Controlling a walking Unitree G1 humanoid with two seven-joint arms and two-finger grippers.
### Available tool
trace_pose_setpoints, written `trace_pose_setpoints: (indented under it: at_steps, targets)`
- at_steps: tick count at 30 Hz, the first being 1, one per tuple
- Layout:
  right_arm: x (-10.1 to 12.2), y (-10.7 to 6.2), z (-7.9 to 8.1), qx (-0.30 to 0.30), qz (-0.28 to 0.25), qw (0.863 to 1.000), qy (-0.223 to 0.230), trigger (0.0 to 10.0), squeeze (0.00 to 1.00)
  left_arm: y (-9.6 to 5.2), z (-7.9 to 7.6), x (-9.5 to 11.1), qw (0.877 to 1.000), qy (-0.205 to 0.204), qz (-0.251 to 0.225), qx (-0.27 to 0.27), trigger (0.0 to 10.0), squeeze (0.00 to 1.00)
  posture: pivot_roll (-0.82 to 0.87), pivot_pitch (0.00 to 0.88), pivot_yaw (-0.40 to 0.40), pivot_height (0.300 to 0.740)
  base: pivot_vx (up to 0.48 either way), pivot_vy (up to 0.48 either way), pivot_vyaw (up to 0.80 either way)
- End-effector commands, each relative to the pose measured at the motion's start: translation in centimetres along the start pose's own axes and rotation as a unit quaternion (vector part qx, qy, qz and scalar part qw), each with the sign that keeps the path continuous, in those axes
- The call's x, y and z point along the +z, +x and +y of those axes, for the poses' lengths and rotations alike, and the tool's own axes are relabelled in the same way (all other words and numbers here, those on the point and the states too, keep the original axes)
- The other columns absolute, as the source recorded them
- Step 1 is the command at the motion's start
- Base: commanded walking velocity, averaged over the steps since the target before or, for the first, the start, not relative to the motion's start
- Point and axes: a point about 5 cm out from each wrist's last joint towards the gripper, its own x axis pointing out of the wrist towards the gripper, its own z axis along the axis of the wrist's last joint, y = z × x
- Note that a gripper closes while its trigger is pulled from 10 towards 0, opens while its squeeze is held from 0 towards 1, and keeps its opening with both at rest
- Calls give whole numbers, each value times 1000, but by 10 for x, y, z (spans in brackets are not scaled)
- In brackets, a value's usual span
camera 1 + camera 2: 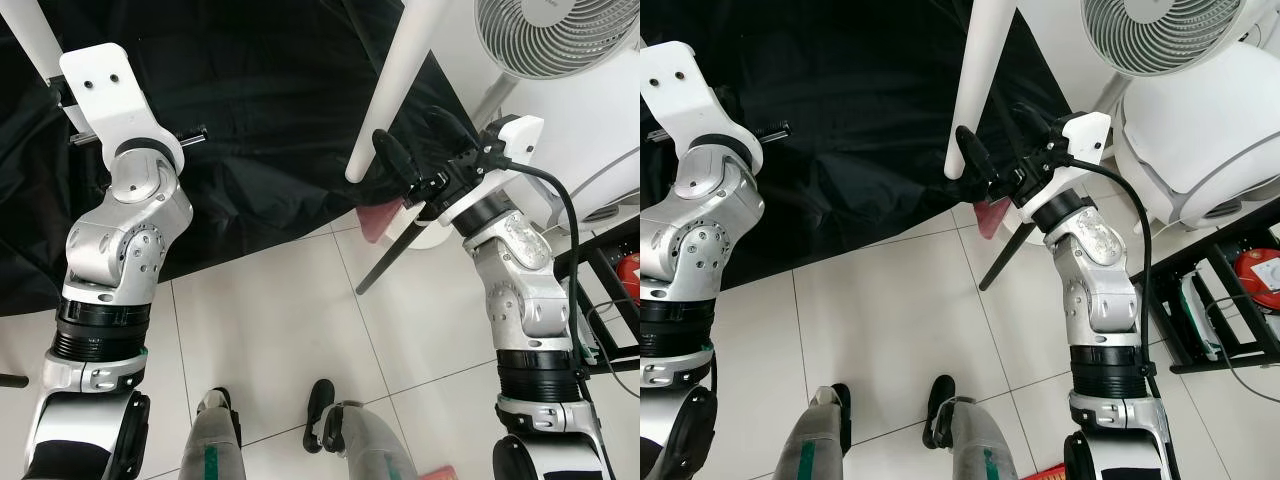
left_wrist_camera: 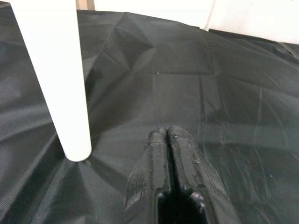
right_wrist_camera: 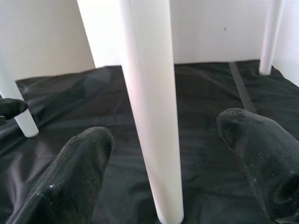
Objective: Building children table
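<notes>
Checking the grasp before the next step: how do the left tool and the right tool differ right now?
The left tool has its fingers pressed shut with nothing between them, beside a white table leg; the right tool is spread open, its fingers on either side of another white leg, not touching it. Both hover over the black sheet.

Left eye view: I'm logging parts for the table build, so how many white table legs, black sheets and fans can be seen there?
White table legs: 2
Black sheet: 1
Fan: 1
Total: 4
</notes>
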Motion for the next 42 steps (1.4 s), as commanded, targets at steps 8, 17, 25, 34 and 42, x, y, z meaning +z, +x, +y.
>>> trace_pose_setpoints:
  at_steps: [8,17,25,34,42]
  targets:
    - [-8,-19,3,-43,22,999,10,10000,0,-23,-11,-21,982,8,16,-188,10000,0,124,249,-63,740,0,0,0]
    - [-22,-41,9,-63,51,997,2,10000,0,-45,32,-34,979,44,-21,-199,10000,0,115,237,-58,740,0,0,0]
    - [-34,-48,7,-69,77,995,3,10000,0,-49,50,-32,974,86,-63,-201,10000,0,143,244,-80,740,0,0,0]
    - [-44,-51,10,-61,93,994,6,10000,0,-40,65,-48,956,142,-61,-249,10000,0,136,244,-67,740,0,0,0]
    - [-48,-68,11,-75,108,991,1,10000,0,-64,92,-52,970,148,-78,-176,10000,0,122,240,-35,740,0,0,0]
